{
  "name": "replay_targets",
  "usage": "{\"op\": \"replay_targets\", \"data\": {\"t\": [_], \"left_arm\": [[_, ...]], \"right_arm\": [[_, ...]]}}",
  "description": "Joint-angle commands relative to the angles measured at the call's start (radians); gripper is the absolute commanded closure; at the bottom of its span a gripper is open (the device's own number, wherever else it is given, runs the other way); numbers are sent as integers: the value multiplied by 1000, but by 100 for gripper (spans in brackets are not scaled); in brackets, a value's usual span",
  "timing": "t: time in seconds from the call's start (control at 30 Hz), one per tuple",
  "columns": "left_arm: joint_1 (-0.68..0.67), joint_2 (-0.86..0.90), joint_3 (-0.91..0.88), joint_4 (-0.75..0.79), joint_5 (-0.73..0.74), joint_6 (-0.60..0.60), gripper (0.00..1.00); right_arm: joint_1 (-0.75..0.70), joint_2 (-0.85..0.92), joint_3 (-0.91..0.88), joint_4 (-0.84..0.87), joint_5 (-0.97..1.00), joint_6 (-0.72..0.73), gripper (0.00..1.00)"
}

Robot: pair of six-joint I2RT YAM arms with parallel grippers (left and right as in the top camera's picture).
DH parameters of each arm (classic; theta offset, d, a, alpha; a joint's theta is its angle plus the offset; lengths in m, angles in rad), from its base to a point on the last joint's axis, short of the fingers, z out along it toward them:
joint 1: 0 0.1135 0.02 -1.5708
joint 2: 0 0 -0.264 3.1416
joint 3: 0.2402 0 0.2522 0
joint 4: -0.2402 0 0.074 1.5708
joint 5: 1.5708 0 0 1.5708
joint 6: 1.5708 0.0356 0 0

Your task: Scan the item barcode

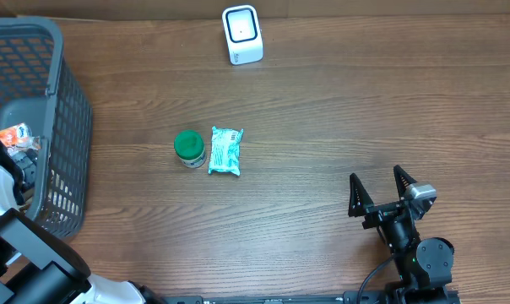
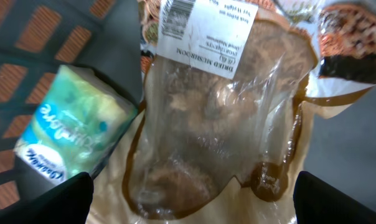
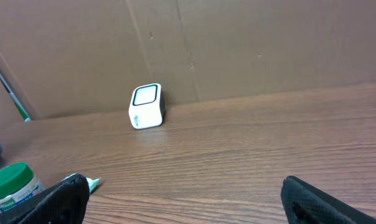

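Both gape; left gripper (image 2: 194,200) above crinkly clear bag (image 2: 219,118), seemingly apart; right gripper (image 1: 377,179) empty.

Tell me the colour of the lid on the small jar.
The lid is green, clearest in the overhead view.

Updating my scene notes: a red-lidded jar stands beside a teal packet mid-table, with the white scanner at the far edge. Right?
Not quite: the overhead view shows the jar has a green lid, not a red one. The rest holds: it stands beside the teal packet in the middle of the table, with the white scanner at the far edge.
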Motion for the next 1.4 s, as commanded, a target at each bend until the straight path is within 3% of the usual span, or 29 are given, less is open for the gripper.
{"op": "replay_targets", "data": {"t": [0.0,0.47,0.57,0.73,0.8,1.07,1.37], "left_arm": [[3,-1,-53,51,15,55,13],[3,109,-93,111,79,56,16],[-1,145,-93,103,98,56,33],[-1,143,-90,102,98,47,88],[-2,142,-89,98,98,39,96],[-2,142,53,-71,98,33,96],[-31,141,415,-400,151,-56,96]], "right_arm": [[-3,-3,-11,4,8,-5,0],[-3,-3,-11,4,8,-5,0],[-3,-3,-11,4,8,-5,0],[-3,-3,-11,4,8,-5,0],[-3,-3,-11,4,8,-5,0],[-3,-3,-11,4,8,-5,0],[-3,-3,-11,4,8,-5,0]]}}
